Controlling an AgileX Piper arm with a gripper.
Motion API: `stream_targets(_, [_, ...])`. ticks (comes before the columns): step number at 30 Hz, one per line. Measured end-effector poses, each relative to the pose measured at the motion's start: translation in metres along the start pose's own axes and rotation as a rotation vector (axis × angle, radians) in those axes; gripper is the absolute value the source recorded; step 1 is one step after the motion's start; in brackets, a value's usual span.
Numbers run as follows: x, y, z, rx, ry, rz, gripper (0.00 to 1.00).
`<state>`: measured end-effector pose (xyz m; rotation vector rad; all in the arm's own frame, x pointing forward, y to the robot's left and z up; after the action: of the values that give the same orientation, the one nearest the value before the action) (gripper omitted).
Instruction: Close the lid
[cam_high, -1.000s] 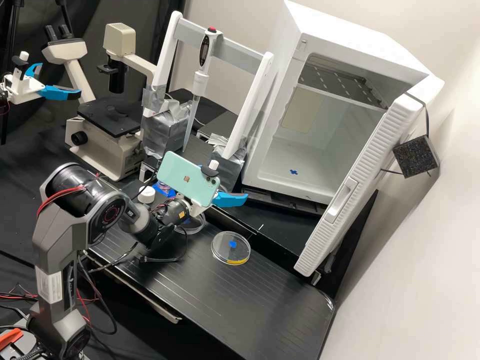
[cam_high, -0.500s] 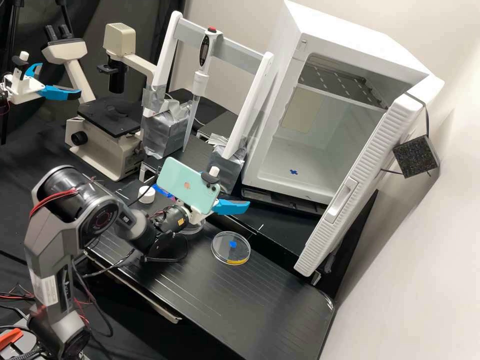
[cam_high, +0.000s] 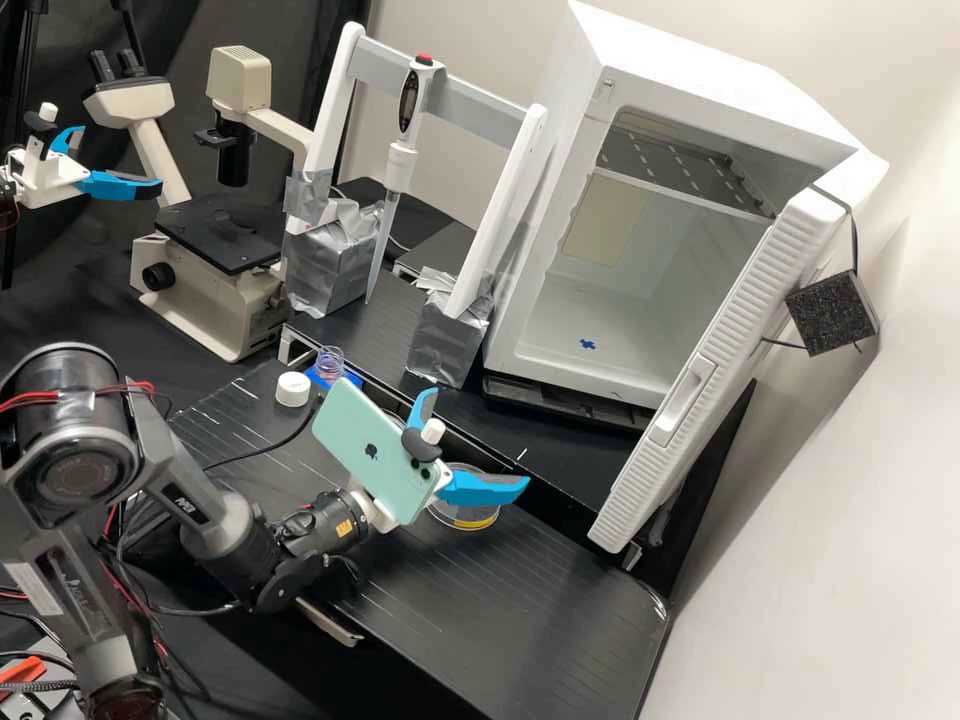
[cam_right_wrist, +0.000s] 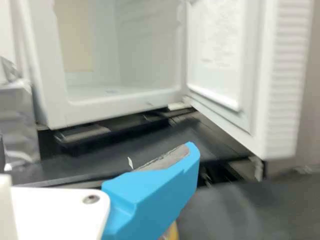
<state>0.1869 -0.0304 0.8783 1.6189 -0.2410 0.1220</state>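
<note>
Fingers (cam_high: 487, 488) spread apart, op; in the high view your gripper (cam_high: 479, 436) partly covers the clr round dish (cam_high: 474, 523) on the blk bench (cam_high: 520, 610).

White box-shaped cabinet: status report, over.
Blue-fingered gripper open, nothing held, short of white box-shaped cabinet. White ribbed door wide open. Clear round dish partly behind gripper in high view.

Bright, fairly even light. Soft shadow on pale wall (cam_high: 898, 245) beside open cabinet door (cam_high: 720, 355). Glints off silver tape (cam_high: 445, 345). Wrist view: door's inner panel (cam_right_wrist: 217, 45) nearly blown out.
</note>
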Motion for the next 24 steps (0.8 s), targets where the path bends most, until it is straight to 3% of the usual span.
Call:
stream_targets(6, [-0.012, 0.004, 0.013, -0.003, -0.061, 0.004, 1.00])
stream_targets(12, [-0.018, -0.003, 0.019, 0.014, -0.096, -0.022, 1.00])
stream_targets(18, [-0.016, -0.007, 0.022, -0.015, -0.090, -0.038, 1.00])
stream_targets(24, [-0.016, -0.008, 0.024, -0.012, -0.096, -0.041, 1.00])
